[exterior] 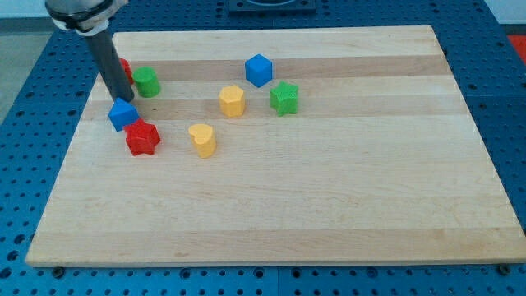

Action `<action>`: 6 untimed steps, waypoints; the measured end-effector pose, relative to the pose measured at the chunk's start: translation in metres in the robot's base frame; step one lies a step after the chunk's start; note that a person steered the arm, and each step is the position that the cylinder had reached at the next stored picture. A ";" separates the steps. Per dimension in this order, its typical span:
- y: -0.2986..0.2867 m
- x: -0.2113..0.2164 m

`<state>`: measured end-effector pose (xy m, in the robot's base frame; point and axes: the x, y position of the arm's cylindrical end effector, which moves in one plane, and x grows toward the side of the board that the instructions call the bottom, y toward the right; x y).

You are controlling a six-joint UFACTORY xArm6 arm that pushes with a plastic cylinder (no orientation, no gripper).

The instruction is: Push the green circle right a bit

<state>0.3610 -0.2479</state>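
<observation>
1. So the green circle [146,81] sits near the wooden board's [329,205] top-left corner. The arm's tip [125,99] is down on the board just left of it and slightly below. No jaws on this rig, it's a plain dark rod, so nothing to open or close.
2. A red block [124,67] (shape mostly hidden behind the rod) is tucked right beside the green circle on its left. A blue block [122,113] sits just under the tip, with a red star-ish block [142,137] touching or nearly touching below it.
3. What could go wrong, I reckon: the tip is a bit low of the green one's middle, so a straight push right might clip its lower edge and spin it up toward the board's top edge. It could also drag that red neighbour along.
4. Further right: a yellow hexagon-ish block [233,100], yellow heart-like one [202,140], blue cube [258,70], green star [284,98]. All well apart, no threat for a small nudge.
5. Blocks look like smooth painted pieces; the board is pale wood, so things should slide easily.
</observation>
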 end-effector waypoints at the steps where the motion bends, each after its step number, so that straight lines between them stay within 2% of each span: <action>1: -0.010 0.000; 3: 0.001 -0.013; 6: 0.054 -0.037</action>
